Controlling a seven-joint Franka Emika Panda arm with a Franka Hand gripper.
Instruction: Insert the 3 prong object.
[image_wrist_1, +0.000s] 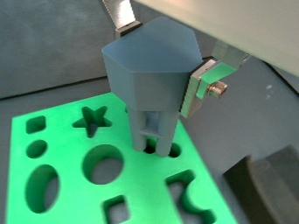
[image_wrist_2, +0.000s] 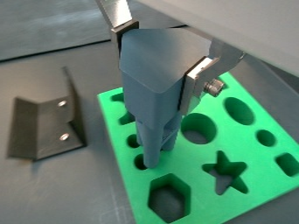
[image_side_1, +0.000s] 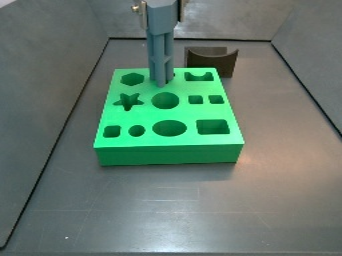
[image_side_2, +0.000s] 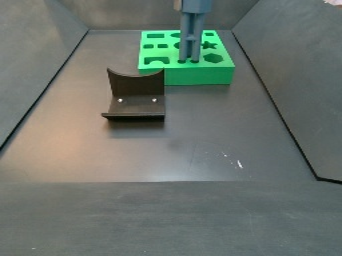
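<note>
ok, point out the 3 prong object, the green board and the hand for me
3 prong object (image_side_1: 160, 45), side view, on its upright bars.
Green board (image_side_1: 171, 150), side view, on its front wall.
Hand (image_wrist_2: 158, 48), wrist view, midway between fingertips, gripping the object's head.

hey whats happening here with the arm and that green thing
The gripper holds the 3 prong object upright over the green board, its silver fingers clamped on the piece's wide top. The prong ends sit at or just inside holes near the middle of the board's back edge, so insertion looks underway but not finished. A dark brown fixture sits behind the board, apart on the floor.
</note>
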